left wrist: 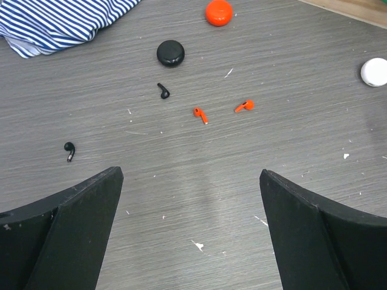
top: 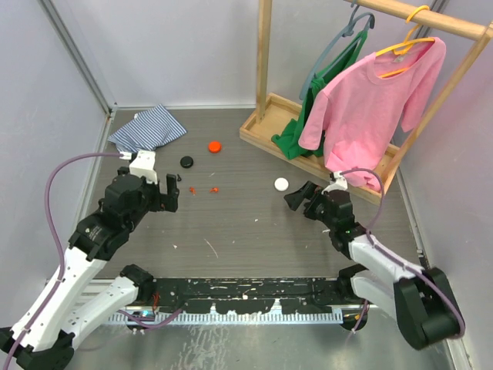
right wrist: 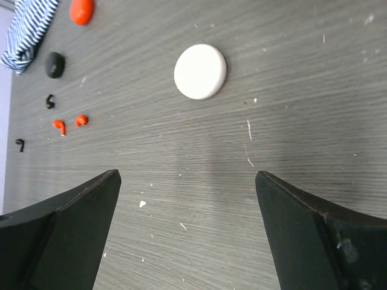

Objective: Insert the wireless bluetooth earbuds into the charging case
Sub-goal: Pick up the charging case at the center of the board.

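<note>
Earbuds: four loose on the table [top: 246,231], none in a case. Two orange earbuds [left wrist: 200,115] lie close together but not touching, straight ahead of the left gripper [left wrist: 190,175]. One black earbud [left wrist: 164,91] is just behind them, near the black puck [left wrist: 170,52]. Second black earbud [left wrist: 69,150] sits off to the left, well apart from the rest and closest to the left finger [left wrist: 91,205].

Left gripper: jaws wide apart, holding nothing, hovering over bare wood grain short of the orange pair. Right gripper [right wrist: 187,175]: jaws also wide apart, nothing between them. White puck [right wrist: 200,71] lies flat just ahead of it, not touching either finger.

Edges: striped cloth [left wrist: 54,21] bunched in the far-left corner against the wall. Orange puck [left wrist: 218,12] beyond the black puck. Wooden rack base [top: 266,127] runs diagonally along the far right, with a pink shirt [top: 370,108] and green garment [top: 312,116] hanging over it. White puck is near the rack base, well apart from the earbuds. Open tabletop between the two arms.

Containers: all three pucks are shut and lying flat, so contents cannot be told.
</note>
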